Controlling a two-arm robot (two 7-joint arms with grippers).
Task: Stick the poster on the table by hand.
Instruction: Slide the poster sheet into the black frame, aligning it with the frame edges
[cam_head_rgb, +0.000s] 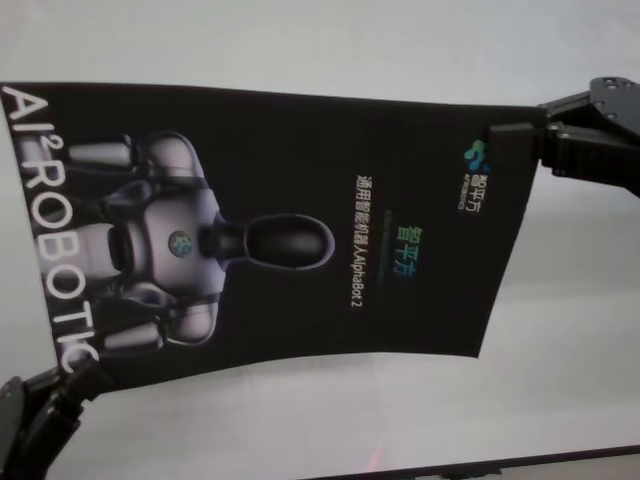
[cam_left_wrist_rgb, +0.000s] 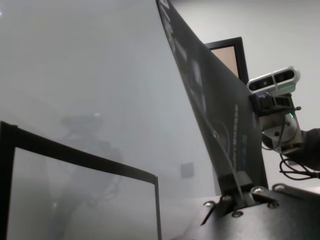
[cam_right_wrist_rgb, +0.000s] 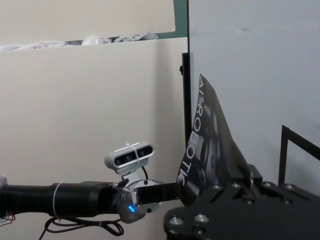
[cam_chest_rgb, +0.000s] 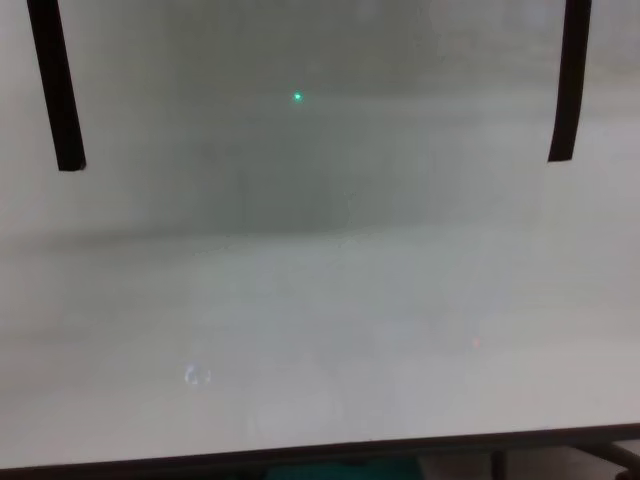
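- Two narrow black strips lie upright in the chest view: a left strip (cam_chest_rgb: 55, 85) and a right strip (cam_chest_rgb: 568, 80), well apart.
- A small green light dot (cam_chest_rgb: 297, 97) shows between them, nearer the left one.
- A cream partition wall (cam_right_wrist_rgb: 85, 95) fills the right wrist view's background.
- A black-framed panel (cam_left_wrist_rgb: 227, 52) stands beyond, seen from the left wrist.

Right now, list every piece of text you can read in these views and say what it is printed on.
"AI² ROBOTIC", large white letters along one short edge of the poster; the last letters hide behind the right gripper.
"AlphaBot 2", small white line mid-poster, after Chinese characters too small to read.
Green-blue logo with characters near the left gripper: unreadable.
Table: no text.
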